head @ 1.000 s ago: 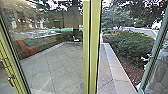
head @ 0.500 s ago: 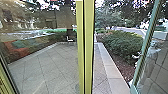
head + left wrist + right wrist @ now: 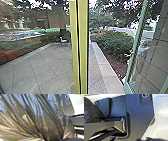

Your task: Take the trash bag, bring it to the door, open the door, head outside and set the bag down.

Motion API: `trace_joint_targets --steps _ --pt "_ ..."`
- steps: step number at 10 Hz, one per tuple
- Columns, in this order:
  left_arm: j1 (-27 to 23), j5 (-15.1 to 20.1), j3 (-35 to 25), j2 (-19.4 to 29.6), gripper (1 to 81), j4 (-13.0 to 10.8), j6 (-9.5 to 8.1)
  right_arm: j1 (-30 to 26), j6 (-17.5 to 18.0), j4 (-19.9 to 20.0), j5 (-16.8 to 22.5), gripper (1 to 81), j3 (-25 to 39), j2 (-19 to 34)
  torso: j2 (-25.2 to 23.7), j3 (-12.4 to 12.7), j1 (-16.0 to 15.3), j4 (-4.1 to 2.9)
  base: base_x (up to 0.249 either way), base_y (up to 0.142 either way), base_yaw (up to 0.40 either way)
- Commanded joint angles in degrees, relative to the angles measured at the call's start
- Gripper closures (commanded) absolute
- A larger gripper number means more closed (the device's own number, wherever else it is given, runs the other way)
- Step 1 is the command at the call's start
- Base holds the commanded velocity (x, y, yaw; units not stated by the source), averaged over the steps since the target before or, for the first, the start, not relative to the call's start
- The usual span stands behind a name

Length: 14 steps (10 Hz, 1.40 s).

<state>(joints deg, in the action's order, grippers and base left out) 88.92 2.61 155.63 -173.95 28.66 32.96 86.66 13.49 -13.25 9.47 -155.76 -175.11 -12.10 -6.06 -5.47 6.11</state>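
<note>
So the trash bag (image 3: 41, 119) is right up at the left claw (image 3: 66, 139), its dark, shiny folds bunching together toward it. Can't tell if that claw is open or closed, and same deal with the right claw (image 3: 150, 139). Compared with a second ago, the whole head view has swung a bit right, so more glass (image 3: 147, 75) shows past the green frame (image 3: 136, 47), with the bush (image 3: 116, 43) still out ahead.
</note>
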Motion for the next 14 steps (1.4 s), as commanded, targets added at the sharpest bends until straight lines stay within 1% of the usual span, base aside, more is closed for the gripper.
trace_joint_targets --steps 1,5,14 --pt "-2.56 4.07 -0.23 0.00 81.1 -0.18 0.44 -2.76 -0.14 0.68 3.62 1.0 -0.32 -0.36 0.00 0.00 0.00 0.00 0.000 0.000 -0.177" --pt "-2.56 4.07 -0.23 -0.09 81.1 -0.18 0.44 -2.67 -0.22 0.59 3.54 1.0 -0.24 -0.53 0.00 0.00 0.00 0.00 0.000 0.000 -0.142" --pt "-2.56 4.07 -0.23 -0.26 81.1 -0.27 0.35 -2.85 -0.22 0.59 3.54 1.0 -0.32 -1.14 0.00 0.00 0.00 0.00 0.000 0.000 0.000"
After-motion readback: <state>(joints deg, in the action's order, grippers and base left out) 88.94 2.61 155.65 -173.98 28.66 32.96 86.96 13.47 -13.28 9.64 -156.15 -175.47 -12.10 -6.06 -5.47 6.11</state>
